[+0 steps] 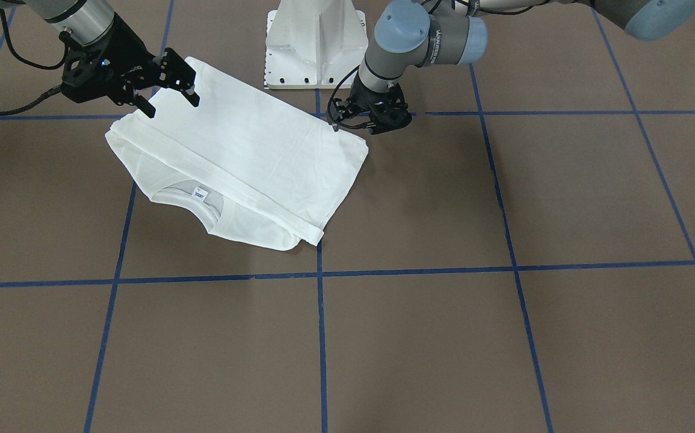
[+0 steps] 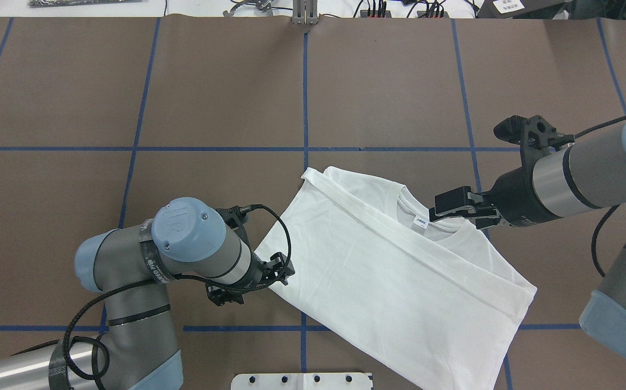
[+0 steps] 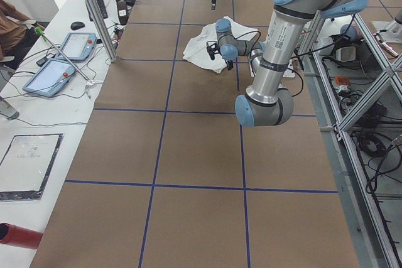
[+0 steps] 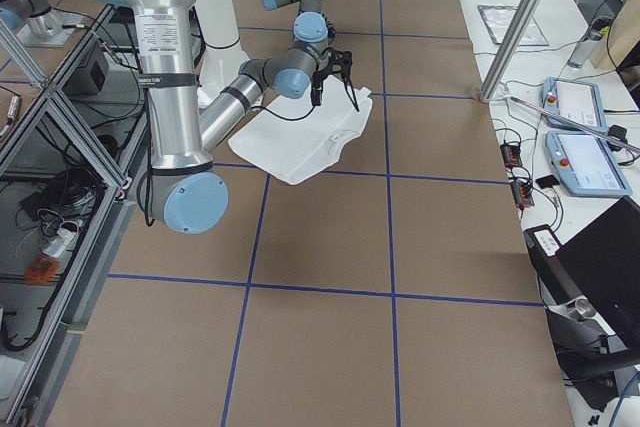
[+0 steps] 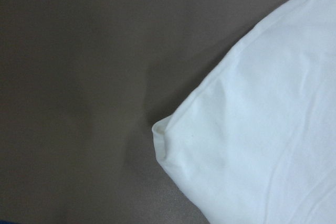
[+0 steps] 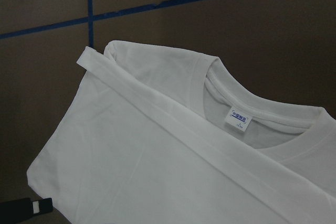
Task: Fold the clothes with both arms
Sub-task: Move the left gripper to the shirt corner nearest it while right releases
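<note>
The T-shirt [image 1: 245, 156] lies flat on the counter [image 1: 564, 198] before the pedestal base [image 1: 316, 48], long axis diagonal. Your right fingers [image 1: 185, 81] hover spread and empty above its collar edge. Your left fingers [image 1: 347, 114] meet the corner nearest that base; they are fully open.

the white long-sleeved t-shirt [image 1: 245, 150] lies flat on the brown worktop [image 1: 503, 192], folded into a slanted rectangle. a folded band crosses it just below the ribbed collar [image 1: 194, 203]. the right gripper [image 1: 171, 107] hovers over one corner with fingers spread, and the left gripper [image 1: 362, 122] sits at the opposite corner.
</note>
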### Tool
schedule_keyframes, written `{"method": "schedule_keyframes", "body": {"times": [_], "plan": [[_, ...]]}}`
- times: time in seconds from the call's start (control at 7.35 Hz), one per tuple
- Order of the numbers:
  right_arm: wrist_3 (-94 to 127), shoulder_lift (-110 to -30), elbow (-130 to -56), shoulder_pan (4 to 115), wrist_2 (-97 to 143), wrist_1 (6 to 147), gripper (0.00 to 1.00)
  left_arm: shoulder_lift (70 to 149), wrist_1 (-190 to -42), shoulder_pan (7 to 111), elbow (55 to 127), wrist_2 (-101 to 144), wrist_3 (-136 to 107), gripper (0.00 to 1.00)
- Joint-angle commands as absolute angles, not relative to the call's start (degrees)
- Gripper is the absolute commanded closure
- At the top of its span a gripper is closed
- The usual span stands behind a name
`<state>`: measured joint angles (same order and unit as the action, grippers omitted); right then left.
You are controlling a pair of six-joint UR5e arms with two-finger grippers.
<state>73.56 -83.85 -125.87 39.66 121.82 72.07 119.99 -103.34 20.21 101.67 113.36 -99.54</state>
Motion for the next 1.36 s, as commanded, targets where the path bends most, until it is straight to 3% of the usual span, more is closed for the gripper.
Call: {"method": "schedule_keyframes", "body": {"times": [0.0,0.68,1.22], "plan": [[73.6,-83.6,-125.9,39.7,121.8,72.1,0.0,120.1,-104.8,20.0,100.0,111.5,-100.1,0.05],[73.6,-83.5,-125.6,39.8,121.7,72.1,0.0,120.1,-105.8,22.2,99.7,111.2,-99.9,0.32],[73.4,-83.6,-125.3,40.3,121.6,72.1,0.0,120.1,-108.1,22.7,96.7,111.2,-100.1,0.35]]}}
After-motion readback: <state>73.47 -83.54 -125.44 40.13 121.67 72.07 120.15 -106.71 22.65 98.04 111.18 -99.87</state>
